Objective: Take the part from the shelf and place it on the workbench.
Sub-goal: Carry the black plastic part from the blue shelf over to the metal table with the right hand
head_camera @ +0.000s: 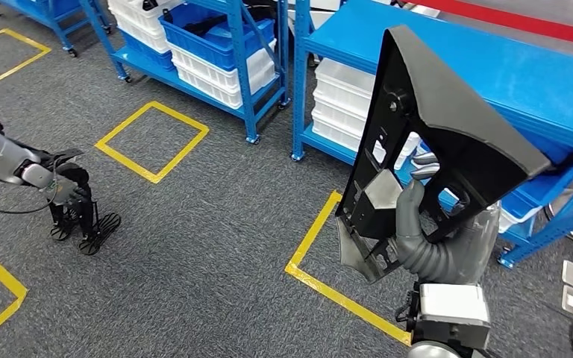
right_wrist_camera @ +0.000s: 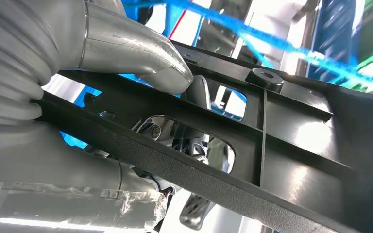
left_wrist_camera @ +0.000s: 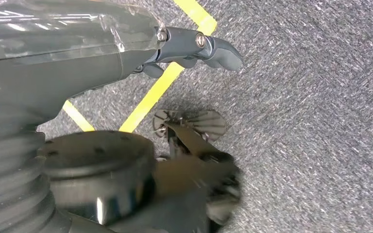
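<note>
- The right robot hand (head_camera: pixel 418 216) clamps a large black plastic part (head_camera: pixel 433 142), its thumb (right_wrist_camera: pixel 141 58) pressing one face and its fingers wrapping through the cut-outs.
- The part is held raised and tilted in the air, in front of the blue shelf (head_camera: pixel 485 67) stacked with white bins (head_camera: pixel 343 104).
- The left robot hand (head_camera: pixel 74 209) hangs low at the side over the grey carpet (head_camera: pixel 216 224), holding nothing, its fingers pointing down and slightly apart.
- Yellow tape lines (head_camera: pixel 153 142) mark squares on the floor.
</note>
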Robot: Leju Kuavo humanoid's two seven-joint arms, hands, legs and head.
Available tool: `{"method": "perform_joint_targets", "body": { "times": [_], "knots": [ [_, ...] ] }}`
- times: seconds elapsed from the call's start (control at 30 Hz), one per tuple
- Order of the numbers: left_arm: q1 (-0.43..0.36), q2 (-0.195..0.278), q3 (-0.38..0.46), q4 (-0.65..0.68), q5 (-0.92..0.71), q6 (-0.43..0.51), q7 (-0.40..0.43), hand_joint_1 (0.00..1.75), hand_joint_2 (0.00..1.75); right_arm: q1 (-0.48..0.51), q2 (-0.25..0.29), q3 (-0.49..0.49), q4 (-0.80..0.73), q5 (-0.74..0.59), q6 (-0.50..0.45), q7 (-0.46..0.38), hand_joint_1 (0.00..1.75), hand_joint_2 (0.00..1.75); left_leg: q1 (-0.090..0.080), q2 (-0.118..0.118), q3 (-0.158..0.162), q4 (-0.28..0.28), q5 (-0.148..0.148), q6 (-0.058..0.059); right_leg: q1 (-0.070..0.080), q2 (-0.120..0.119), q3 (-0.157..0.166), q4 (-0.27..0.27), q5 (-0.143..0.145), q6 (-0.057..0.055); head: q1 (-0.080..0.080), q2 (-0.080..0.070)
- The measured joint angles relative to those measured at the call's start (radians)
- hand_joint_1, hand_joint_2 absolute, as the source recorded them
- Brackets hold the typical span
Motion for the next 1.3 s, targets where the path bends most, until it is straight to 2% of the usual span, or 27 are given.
{"method": "perform_joint_targets", "body": {
  "times": [0.03,0.1,0.17,0.2,0.23,0.3,0.33,0.37,0.4,0.43,0.5,0.53,0.57,0.6,0.67,0.7,0.77,0.83,0.87,0.9,0.93,1.0,1.07,1.17,1.2,1.23,1.3],
  "knots": [
    [-0.001,0.0,0.0,0.0,0.0,0.0,0.0,0.0,1.75,0.0,-0.002,0.001,-0.002,-0.001,0.0,0.0,1.75,1.75,-0.004,0.014,0.02,-0.043,0.012,0.005,0.002,-0.008,0.002,0.0,-0.002,0.004,0.001,0.0],
    [0.0,0.0,0.0,0.0,0.0,0.0,0.0,0.0,1.75,-0.001,-0.006,0.004,-0.004,-0.002,0.0,0.0,1.75,1.75,-0.01,0.023,0.028,-0.074,0.012,0.011,0.007,-0.023,0.005,-0.001,-0.005,0.012,0.002,0.0],
    [0.002,0.0,0.0,0.0,0.0,0.001,-0.001,0.0,1.75,-0.002,-0.01,0.005,-0.004,-0.003,0.0,0.001,1.75,1.75,-0.006,0.006,0.029,-0.082,0.016,0.021,0.005,-0.025,0.008,0.001,-0.013,0.021,0.003,0.0],
    [0.003,0.0,0.0,0.0,0.0,0.001,-0.001,0.0,1.75,-0.002,-0.012,0.006,-0.005,-0.003,0.0,0.002,1.75,1.75,-0.004,-0.002,0.03,-0.086,0.02,0.027,0.003,-0.009,0.002,0.019,-0.029,0.025,0.005,0.0],
    [0.002,0.0,0.0,0.0,-0.001,0.001,-0.002,0.0,1.75,-0.003,-0.014,0.007,-0.005,-0.002,0.0,0.003,1.75,1.75,-0.001,-0.009,0.031,-0.09,0.022,0.033,0.002,0.013,-0.015,0.057,-0.054,0.029,0.008,0.0],
    [-0.001,0.0,-0.001,0.0,-0.001,0.001,-0.003,0.0,1.75,-0.002,-0.018,0.008,-0.006,-0.001,0.0,0.006,1.75,1.75,-0.001,-0.026,0.031,-0.092,0.024,0.038,0.0,0.054,-0.077,0.186,-0.117,0.032,0.014,0.0],
    [-0.001,0.0,-0.001,0.0,-0.002,0.001,-0.002,0.0,1.75,-0.001,-0.02,0.008,-0.006,-0.001,0.0,0.007,1.75,1.75,-0.001,-0.035,0.031,-0.091,0.024,0.039,0.0,0.06,-0.108,0.247,-0.136,0.033,0.017,0.0],
    [-0.001,0.0,-0.001,0.0,-0.002,0.001,-0.002,0.0,1.75,0.0,-0.021,0.009,-0.006,0.0,0.0,0.008,1.75,1.75,-0.002,-0.046,0.031,-0.09,0.023,0.04,0.0,0.062,-0.127,0.28,-0.137,0.034,0.017,0.0],
    [-0.001,0.0,-0.001,0.0,-0.002,0.001,-0.001,0.0,1.75,0.0,-0.022,0.01,-0.006,0.0,0.0,0.009,1.75,1.75,-0.002,-0.057,0.032,-0.088,0.023,0.04,0.0,0.064,-0.13,0.275,-0.117,0.033,0.018,0.0],
    [-0.001,0.0,-0.002,0.0,-0.002,0.001,0.0,0.0,1.75,0.001,-0.024,0.011,-0.006,0.0,0.0,0.009,1.75,1.75,-0.002,-0.068,0.033,-0.087,0.022,0.039,0.0,0.067,-0.114,0.231,-0.08,0.031,0.018,0.0],
    [-0.002,-0.001,-0.002,0.0,-0.002,0.001,0.0,0.0,1.75,0.001,-0.026,0.013,-0.006,0.0,0.0,0.009,1.75,1.75,-0.002,-0.09,0.033,-0.082,0.019,0.035,-0.003,0.101,-0.062,0.096,-0.007,0.025,0.018,0.0],
    [-0.003,-0.001,-0.002,0.0,-0.001,0.001,0.0,0.0,1.75,0.0,-0.027,0.014,-0.007,-0.001,0.0,0.008,1.75,1.75,-0.002,-0.1,0.03,-0.078,0.018,0.031,-0.004,0.119,-0.044,0.048,0.011,0.023,0.017,0.0],
    [-0.003,-0.001,-0.002,0.0,-0.001,0.001,0.0,0.0,1.75,0.0,-0.027,0.014,-0.007,-0.001,0.0,0.008,1.75,1.75,-0.001,-0.108,0.025,-0.075,0.019,0.026,-0.003,0.134,-0.035,0.022,0.017,0.02,0.017,0.0],
    [-0.003,-0.001,-0.002,0.0,-0.001,0.001,0.0,0.0,1.75,0.0,-0.027,0.015,-0.007,-0.001,0.0,0.007,1.75,1.75,0.0,-0.116,0.021,-0.074,0.02,0.02,-0.002,0.136,-0.034,0.017,0.014,0.017,0.015,0.0],
    [-0.001,-0.001,-0.002,0.0,-0.001,0.0,0.0,0.0,1.75,-0.001,-0.028,0.015,-0.008,-0.001,0.0,0.006,1.75,1.75,0.001,-0.125,0.018,-0.069,0.018,0.008,-0.003,0.118,-0.03,0.011,0.017,0.009,0.015,0.0],
    [-0.001,-0.001,-0.002,0.0,-0.001,0.0,0.0,0.0,1.75,-0.001,-0.028,0.016,-0.008,-0.001,0.0,0.006,1.75,1.75,-0.001,-0.114,0.013,-0.055,0.007,0.002,-0.005,0.107,-0.027,0.007,0.018,0.003,0.011,0.0],
    [-0.002,-0.001,-0.002,0.0,-0.001,0.0,0.0,0.0,1.75,-0.001,-0.028,0.016,-0.008,-0.001,0.0,0.005,1.75,1.75,0.0,-0.073,-0.024,0.032,-0.043,-0.009,-0.008,0.082,-0.022,0.002,0.019,-0.006,0.003,0.0],
    [-0.003,-0.001,-0.002,0.0,-0.001,0.0,0.0,0.0,1.75,0.0,-0.028,0.017,-0.008,0.0,0.0,0.006,1.75,1.75,0.005,-0.046,-0.086,0.161,-0.099,-0.018,-0.006,0.058,-0.021,0.003,0.016,-0.011,-0.002,0.0],
    [-0.002,-0.001,-0.002,0.0,-0.001,0.0,0.0,0.0,1.75,0.0,-0.028,0.017,-0.008,0.001,0.0,0.007,1.75,1.75,0.007,-0.042,-0.105,0.2,-0.108,-0.021,-0.006,0.047,-0.02,0.003,0.015,-0.011,-0.002,0.0],
    [-0.001,-0.001,-0.002,0.0,-0.001,0.0,0.0,0.0,1.75,0.0,-0.028,0.017,-0.008,0.003,0.0,0.008,1.75,1.75,0.009,-0.039,-0.106,0.203,-0.099,-0.022,-0.006,0.036,-0.019,0.003,0.013,-0.01,-0.002,0.0],
    [-0.001,-0.001,-0.002,0.0,-0.001,-0.001,0.0,0.0,1.75,0.0,-0.028,0.017,-0.008,0.004,0.0,0.009,1.75,1.75,0.01,-0.034,-0.086,0.164,-0.071,-0.021,-0.006,0.027,-0.016,0.003,0.011,-0.009,-0.002,0.0],
    [-0.001,-0.001,-0.002,0.0,-0.001,-0.001,0.0,0.0,1.75,0.0,-0.028,0.017,-0.008,0.009,0.0,0.011,1.75,1.75,0.009,-0.009,-0.015,0.024,-0.007,-0.016,-0.005,0.01,-0.007,0.003,0.005,-0.002,-0.002,0.0],
    [-0.003,-0.001,-0.002,0.0,-0.001,-0.001,0.0,0.0,1.75,0.0,-0.028,0.018,-0.008,0.012,0.0,0.011,1.75,1.75,0.002,0.011,0.025,-0.064,0.018,-0.007,-0.002,-0.002,-0.001,0.004,-0.001,0.007,-0.002,0.0],
    [0.0,-0.001,-0.002,0.0,0.0,-0.002,0.0,0.0,1.75,0.0,-0.027,0.018,-0.008,0.014,0.0,0.01,1.75,1.75,-0.002,-0.001,0.024,-0.08,0.02,0.009,-0.002,-0.014,0.005,-0.001,-0.004,0.022,0.0,0.0],
    [0.0,-0.001,-0.002,0.0,0.0,-0.002,0.0,0.0,1.75,0.0,-0.027,0.018,-0.008,0.014,0.0,0.01,1.75,1.75,0.0,-0.007,0.026,-0.085,0.023,0.017,-0.003,-0.005,0.004,0.006,-0.014,0.027,0.001,0.0],
    [0.0,-0.001,-0.002,0.0,0.0,-0.002,0.0,0.0,1.75,0.0,-0.028,0.018,-0.009,0.014,0.0,0.01,1.75,1.75,0.003,-0.013,0.028,-0.091,0.026,0.024,-0.005,0.01,-0.005,0.031,-0.033,0.03,0.003,0.0],
    [-0.002,-0.001,-0.002,0.0,0.0,-0.002,0.0,0.0,1.75,0.001,-0.028,0.018,-0.01,0.014,0.0,0.01,1.75,1.75,0.004,-0.025,0.03,-0.095,0.029,0.033,-0.006,0.048,-0.057,0.145,-0.098,0.033,0.01,0.0]
  ]
}}
